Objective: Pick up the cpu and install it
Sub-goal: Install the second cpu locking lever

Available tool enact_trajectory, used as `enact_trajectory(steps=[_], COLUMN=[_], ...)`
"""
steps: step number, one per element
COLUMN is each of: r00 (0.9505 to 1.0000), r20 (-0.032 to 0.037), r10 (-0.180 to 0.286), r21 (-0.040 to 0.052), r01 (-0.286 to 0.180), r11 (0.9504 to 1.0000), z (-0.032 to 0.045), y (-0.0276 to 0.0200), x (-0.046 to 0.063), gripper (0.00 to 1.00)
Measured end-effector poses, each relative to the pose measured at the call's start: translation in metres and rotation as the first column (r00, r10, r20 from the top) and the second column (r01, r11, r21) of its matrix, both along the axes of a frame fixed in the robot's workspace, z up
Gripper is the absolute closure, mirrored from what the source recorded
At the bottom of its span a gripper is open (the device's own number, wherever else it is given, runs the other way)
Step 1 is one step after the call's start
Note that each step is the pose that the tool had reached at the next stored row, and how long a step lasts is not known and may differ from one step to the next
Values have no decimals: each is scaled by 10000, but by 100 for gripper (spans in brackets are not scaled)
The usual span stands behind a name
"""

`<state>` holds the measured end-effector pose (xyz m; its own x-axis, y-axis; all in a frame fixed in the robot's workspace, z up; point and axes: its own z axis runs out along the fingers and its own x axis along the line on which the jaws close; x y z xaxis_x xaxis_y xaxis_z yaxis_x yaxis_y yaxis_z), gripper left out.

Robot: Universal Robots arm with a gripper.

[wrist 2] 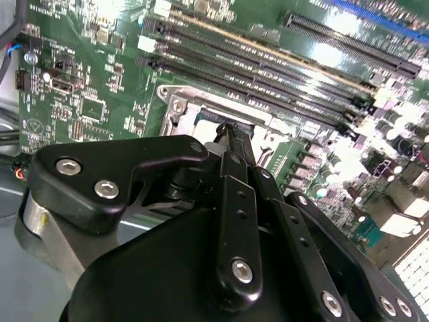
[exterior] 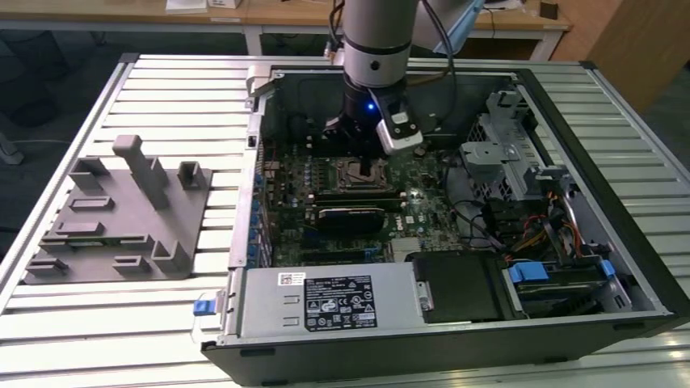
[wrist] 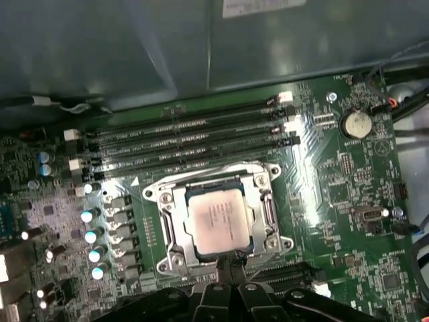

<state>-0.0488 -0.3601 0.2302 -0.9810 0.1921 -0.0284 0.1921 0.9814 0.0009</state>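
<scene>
My tool (wrist: 228, 263), shut on nothing, hovered at the edge of the cpu (wrist: 218, 221) lying in the socket frame (wrist: 167, 228); any sideways nudge might have skewed it and bent contacts.

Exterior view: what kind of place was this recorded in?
Probably a robotics lab or workshop test bench. An open computer case lies on a slatted metal table beside a grey plastic fixture tray, with wooden desks behind. The arm's hand hangs at the socket where the cpu sits.
</scene>
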Motion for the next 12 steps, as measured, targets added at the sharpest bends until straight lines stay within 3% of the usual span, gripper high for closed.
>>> enact_trajectory(steps=[5, 12], r00=[10000, 10000], r20=[-3, -7], r10=[-1, 0], r21=[-1, 0], r01=[1, 0], r11=[10000, 10000], z=[0, 0], y=[-33, -115], x=[25, 62], gripper=[89, 89])
